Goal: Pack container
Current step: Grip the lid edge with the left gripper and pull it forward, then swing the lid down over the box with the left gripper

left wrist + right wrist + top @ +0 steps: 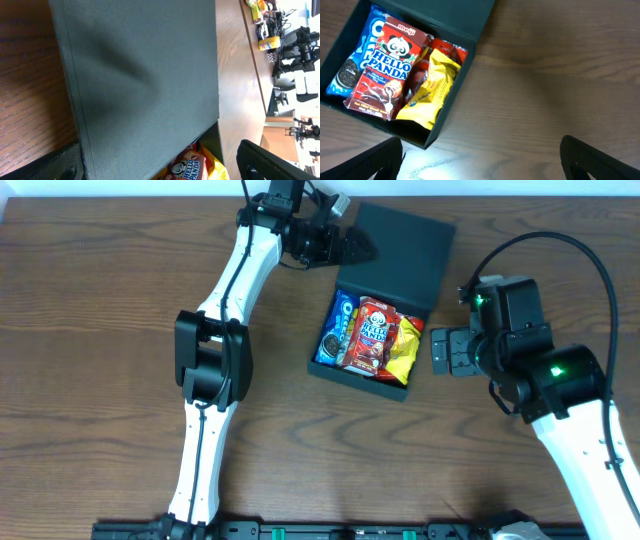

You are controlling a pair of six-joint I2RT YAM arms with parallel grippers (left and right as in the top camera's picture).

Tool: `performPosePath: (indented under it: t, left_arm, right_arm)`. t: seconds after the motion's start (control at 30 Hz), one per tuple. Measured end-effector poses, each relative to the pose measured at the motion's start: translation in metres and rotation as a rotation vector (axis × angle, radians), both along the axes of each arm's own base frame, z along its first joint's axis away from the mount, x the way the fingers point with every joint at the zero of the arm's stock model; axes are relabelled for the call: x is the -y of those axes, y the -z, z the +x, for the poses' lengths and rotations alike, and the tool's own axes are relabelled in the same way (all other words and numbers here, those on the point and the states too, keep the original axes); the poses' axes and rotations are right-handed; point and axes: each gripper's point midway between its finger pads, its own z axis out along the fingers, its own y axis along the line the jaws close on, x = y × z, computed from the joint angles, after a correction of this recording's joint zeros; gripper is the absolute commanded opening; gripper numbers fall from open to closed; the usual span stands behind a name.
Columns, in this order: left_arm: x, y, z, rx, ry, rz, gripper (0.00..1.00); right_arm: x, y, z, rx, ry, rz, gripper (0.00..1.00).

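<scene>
The container [362, 383] is a dark box in the table's middle, its hinged lid [400, 240] open and leaning back. It holds a blue Oreo packet [337, 328], a red Hello Panda packet [372, 332] and a yellow packet [408, 352]. My left gripper [357, 248] is open at the lid's left edge. In the left wrist view the lid [145, 75] fills the space between the spread fingers [155, 172]. My right gripper [440, 350] is open and empty over bare table, right of the box. The right wrist view [480, 160] shows the box [462, 70] and its packets.
Brown wooden table [100, 330] all around the box. A rail [350, 532] runs along the table's front edge. Shelves with lab clutter [280, 45] stand beyond the far table edge in the left wrist view.
</scene>
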Motion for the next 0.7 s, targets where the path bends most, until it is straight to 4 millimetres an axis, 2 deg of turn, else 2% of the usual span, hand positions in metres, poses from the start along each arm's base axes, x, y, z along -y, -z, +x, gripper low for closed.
performPosePath:
  t: [0.17,0.23,0.43,0.5,0.6,0.7]
  left_arm:
    - [-0.003,-0.015,-0.001,0.050,0.008,0.015,0.96]
    - [-0.004,-0.032,-0.004,0.088,0.019,0.010,0.96]
    - [-0.007,-0.101,-0.021,0.222,0.050,-0.008,0.96]
    - [-0.008,-0.116,-0.025,0.252,0.054,-0.013,0.95]
    - [-0.010,-0.118,-0.026,0.258,0.045,0.007,0.95]
    - [-0.016,-0.104,-0.018,0.246,0.003,0.067,0.95]
  right_arm:
    - [0.001,0.000,0.000,0.001,0.002,-0.003,0.99]
    - [0.001,0.000,0.000,0.001,0.002,-0.004,0.99]
    - [0.001,0.000,0.000,0.003,0.004,-0.005,0.99]
    - [0.001,0.000,0.000,0.002,0.004,-0.005,0.99]
    - [0.001,0.000,0.000,0.000,0.004,-0.006,0.99]
    - [0.001,0.000,-0.001,-0.002,0.003,-0.007,0.99]
